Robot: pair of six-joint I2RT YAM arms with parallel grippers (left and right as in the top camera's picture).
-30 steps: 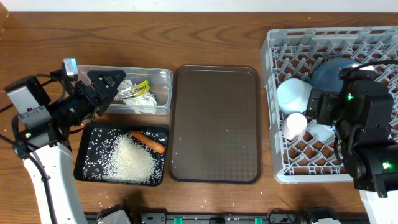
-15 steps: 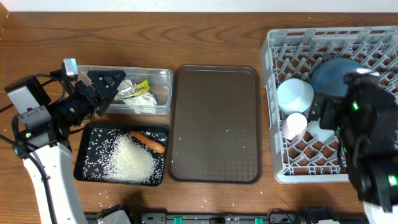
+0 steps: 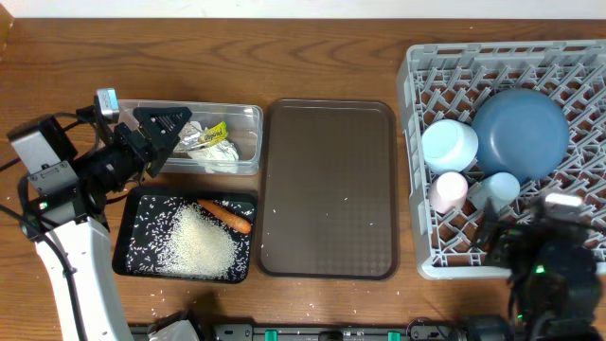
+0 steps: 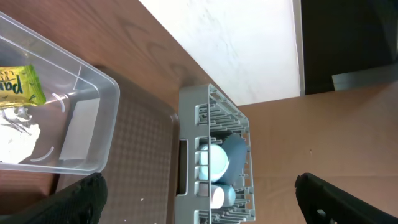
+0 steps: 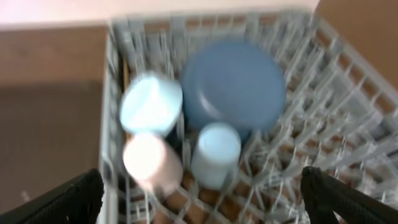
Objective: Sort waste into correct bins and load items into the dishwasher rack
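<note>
Jaws apart on both sides, nothing held. left gripper (image 3: 169, 133) hangs over the left end of the clear tub (image 3: 248, 114), fingers spread wide in its wrist view with only the table scene between them. right gripper (image 5: 200, 177) is spread the same way, looking down into the rack; that wrist view is blurred.

Left to right:
- clear tub: holds crumpled foil (image 3: 194, 135), the green-yellow wrapper (image 3: 216, 132) and the white tissue wad (image 3: 223, 154). Left arm covers the tub's left end from above, so I can't tell what is under it.
- black tray (image 3: 128, 242): just in front of the tub, nearly touching it. rice (image 3: 199, 242) is heaped mid-tray with grains scattered around, carrot piece (image 3: 225, 214) lies at an angle at the heap's top right.
- A few stray grains sit on the table (image 3: 312, 57) in front of the black tray.
- brown serving tray (image 3: 329, 189): sits between the bins and the rack, with a few loose grains on it.
- dishwasher rack (image 3: 417, 142): far right. light-blue bowl (image 3: 450, 144) is at its left side, blue plate (image 3: 521, 133) just beside it on the right, propped among the pegs. pink cup (image 3: 448, 191) is in front of the bowl, blue cup (image 3: 494, 189) beside the pink one.
- Right arm sits over the rack's near right corner and hides that part. Chopsticks: can't make them out in any view.
</note>
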